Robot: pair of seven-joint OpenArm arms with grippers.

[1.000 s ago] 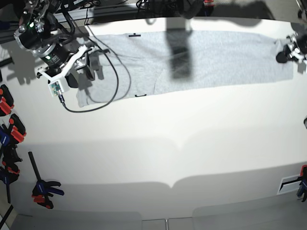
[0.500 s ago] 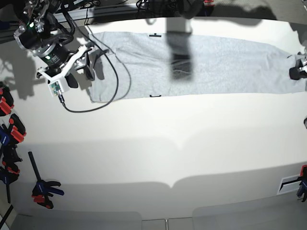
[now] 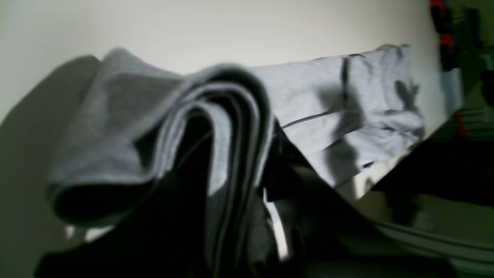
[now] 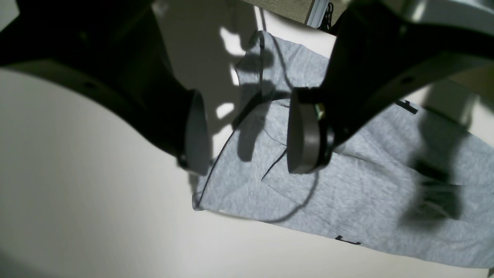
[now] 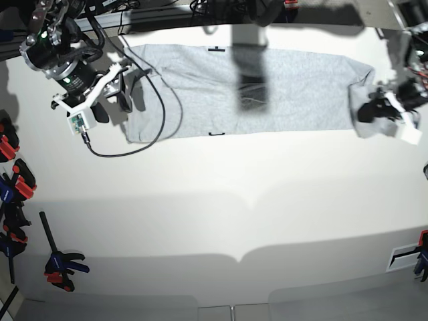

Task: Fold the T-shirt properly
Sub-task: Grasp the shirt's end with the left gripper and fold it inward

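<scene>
T-shirt (image 5: 267, 87): 1, flat | left end effector (image 5: 372, 111): gripping its hem | right end effector (image 5: 114, 93): open, empty

matt heathered cotton T-shirt (image 5: 281, 87), smooth matt table (image 5: 221, 207)

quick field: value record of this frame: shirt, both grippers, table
T-shirt: grey, folded into a long strip flat on the table, one end lifted and bunched
left gripper: shut on the T-shirt's lifted end
right gripper: open, empty, above the other end of the strip
table: white, with a black cable looping over the shirt
</scene>
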